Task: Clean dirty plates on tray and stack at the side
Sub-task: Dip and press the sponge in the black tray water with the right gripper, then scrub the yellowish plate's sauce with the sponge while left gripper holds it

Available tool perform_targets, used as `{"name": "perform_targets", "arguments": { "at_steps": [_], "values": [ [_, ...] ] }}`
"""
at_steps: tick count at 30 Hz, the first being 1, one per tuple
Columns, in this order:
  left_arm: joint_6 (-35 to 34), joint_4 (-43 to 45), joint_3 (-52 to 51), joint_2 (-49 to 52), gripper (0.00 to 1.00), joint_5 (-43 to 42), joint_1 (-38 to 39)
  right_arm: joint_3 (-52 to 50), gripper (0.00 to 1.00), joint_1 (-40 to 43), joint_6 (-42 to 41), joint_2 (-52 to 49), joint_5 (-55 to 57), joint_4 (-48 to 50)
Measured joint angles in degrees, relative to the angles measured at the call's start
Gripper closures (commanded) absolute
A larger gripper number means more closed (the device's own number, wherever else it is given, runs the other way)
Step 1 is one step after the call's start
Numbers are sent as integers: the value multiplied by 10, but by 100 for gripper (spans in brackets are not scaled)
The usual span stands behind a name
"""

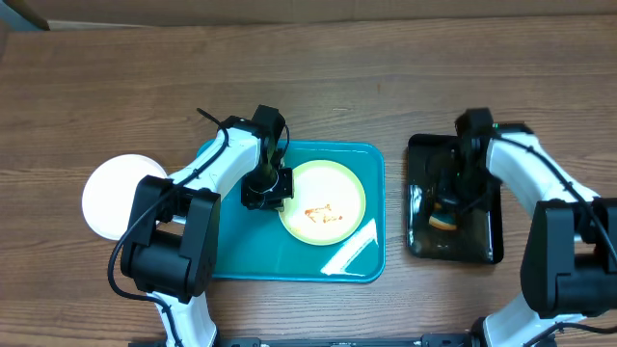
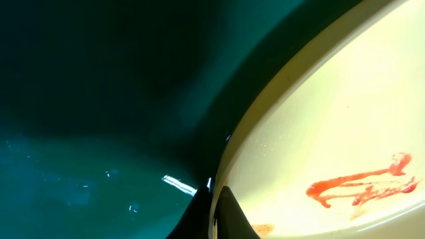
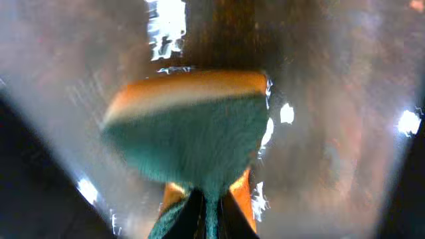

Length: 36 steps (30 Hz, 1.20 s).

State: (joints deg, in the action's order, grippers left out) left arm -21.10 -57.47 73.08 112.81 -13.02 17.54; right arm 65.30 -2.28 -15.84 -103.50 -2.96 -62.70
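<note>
The green plate (image 1: 323, 202) lies on the blue tray (image 1: 231, 260), its sauce smear (image 2: 362, 186) unwiped. One white plate (image 1: 111, 198) sits beside the tray and looks clean; judged done. The left claw (image 2: 214, 216) is closed on the green plate's rim, confirmed only by the left wrist view. The right claw (image 3: 207, 216) grips a sponge (image 3: 189, 126) over the black tray (image 1: 487, 246); its wrist view and the overhead view show that hold.

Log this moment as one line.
left gripper: shut on green plate rim | right gripper: shut on sponge over black tray | sauce smear: unwiped | white plate: beside teal tray
</note>
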Motion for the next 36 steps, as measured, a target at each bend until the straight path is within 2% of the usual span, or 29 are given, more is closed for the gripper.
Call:
{"name": "perform_targets", "arguments": {
  "at_steps": [2,6,12,17,23,29,36],
  "values": [
    [0,0,0,0,96,0,0,49,96,0,8,-2,-8,-47],
    [0,0,0,0,96,0,0,137,96,-12,40,4,-50,-75],
    [0,0,0,0,96,-5,0,164,96,-90,61,28,-96,-87],
    [0,0,0,0,96,-7,0,156,96,-192,55,28,-108,-51],
    [0,0,-1,0,96,-9,0,134,96,-299,6,15,-118,30],
    [0,0,-1,0,96,-9,0,114,96,-362,-37,-15,-118,112],
    [0,0,-1,0,96,-9,0,114,96,-395,-79,-28,-118,135]
  ]
}}
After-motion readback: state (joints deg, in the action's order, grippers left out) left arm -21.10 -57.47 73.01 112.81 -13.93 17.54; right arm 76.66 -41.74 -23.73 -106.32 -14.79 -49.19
